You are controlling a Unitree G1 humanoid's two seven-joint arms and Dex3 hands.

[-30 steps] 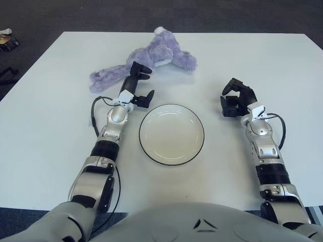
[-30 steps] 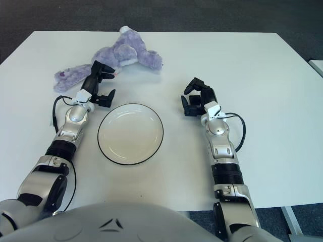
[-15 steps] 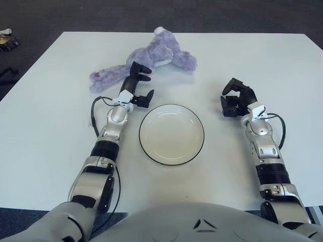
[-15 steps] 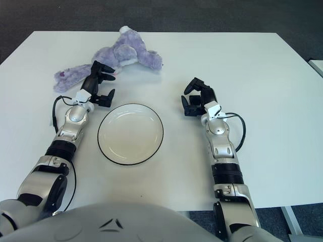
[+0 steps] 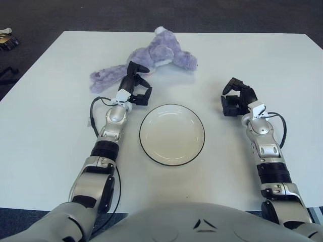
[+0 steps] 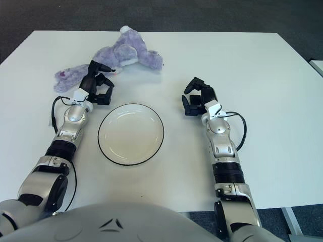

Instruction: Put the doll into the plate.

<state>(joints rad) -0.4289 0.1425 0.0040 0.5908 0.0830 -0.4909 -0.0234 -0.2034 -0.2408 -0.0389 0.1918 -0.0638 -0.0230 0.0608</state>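
A purple plush doll (image 5: 151,58) lies stretched across the far left part of the white table (image 5: 45,126), its head to the right and its long limbs trailing left. A white plate with a dark rim (image 5: 172,134) sits in the middle, nearer to me. My left hand (image 5: 135,83) is at the doll's near edge, just beyond the plate's upper left, fingers partly curled around nothing. My right hand (image 5: 235,97) shows to the right of the plate, fingers curled and holding nothing.
Dark carpet surrounds the table. A small object (image 5: 7,42) lies on the floor at the far left. A black cable (image 5: 94,113) loops beside my left forearm.
My left hand has moved slightly down, still at the doll's near edge. The right arm has hardly moved.
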